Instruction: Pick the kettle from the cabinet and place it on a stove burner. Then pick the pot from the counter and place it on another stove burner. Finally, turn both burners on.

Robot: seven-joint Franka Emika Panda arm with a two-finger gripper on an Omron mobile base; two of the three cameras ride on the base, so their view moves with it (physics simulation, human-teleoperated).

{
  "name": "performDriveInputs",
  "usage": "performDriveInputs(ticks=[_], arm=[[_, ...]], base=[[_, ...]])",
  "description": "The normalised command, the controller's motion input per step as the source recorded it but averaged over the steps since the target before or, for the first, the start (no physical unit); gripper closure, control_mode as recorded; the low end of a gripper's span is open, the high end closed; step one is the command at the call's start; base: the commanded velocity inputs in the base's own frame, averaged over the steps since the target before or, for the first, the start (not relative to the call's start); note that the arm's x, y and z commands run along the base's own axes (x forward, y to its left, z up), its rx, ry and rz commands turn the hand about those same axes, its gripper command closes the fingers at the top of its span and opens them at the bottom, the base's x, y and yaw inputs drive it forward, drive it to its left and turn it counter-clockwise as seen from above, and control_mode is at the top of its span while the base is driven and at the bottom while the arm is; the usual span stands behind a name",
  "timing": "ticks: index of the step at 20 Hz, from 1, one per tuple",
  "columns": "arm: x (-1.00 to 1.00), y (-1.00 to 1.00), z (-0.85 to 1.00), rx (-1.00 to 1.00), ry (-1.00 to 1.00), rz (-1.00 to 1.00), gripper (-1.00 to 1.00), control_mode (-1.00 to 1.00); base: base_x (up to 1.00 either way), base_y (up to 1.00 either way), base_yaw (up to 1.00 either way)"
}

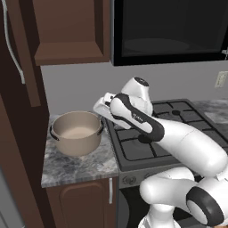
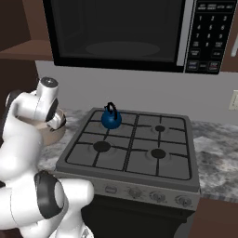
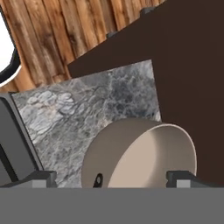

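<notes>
We see the small glossy dark-blue kettle (image 2: 111,118) with its black arched handle standing on the far left burner of the grey steel stove top (image 2: 139,158), so we judge that the pot is the step in hand. The wide, deep beige-tan pot (image 1: 76,132) sits on the grey mottled stone-look surface (image 1: 75,167), just left of the stove and right of the dark brown wall panel. Its inside looks empty and paler than its outside.

Our tool (image 3: 111,178) hangs above the pot with its two dark tips spread wide and nothing between them; in the hand view the pot's near rim lies between the tips.

We judge the pot stiff and smooth, fairly heavy for its width, and likely to tip if taken off-centre. The body is far too broad to span. The better hold is the thin rim wall, one tip inside and one outside, or one dark side handle (image 1: 54,133), which gives a firmer bite.
</notes>
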Motion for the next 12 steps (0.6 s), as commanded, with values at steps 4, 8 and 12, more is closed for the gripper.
performDriveInputs(ticks=[4,8,12], arm=[[0.0,0.12,-0.2,-0.11,0.0,0.0,-1.0,-1.0],[0.01,0.11,-0.24,-0.1,0.0,-0.01,-1.0,-1.0],[0.01,0.14,-0.24,-0.09,0.0,-0.06,-1.0,-1.0]], base=[[0.0,0.0,0.0],[0.0,0.0,0.0],[0.0,0.0,0.0]])
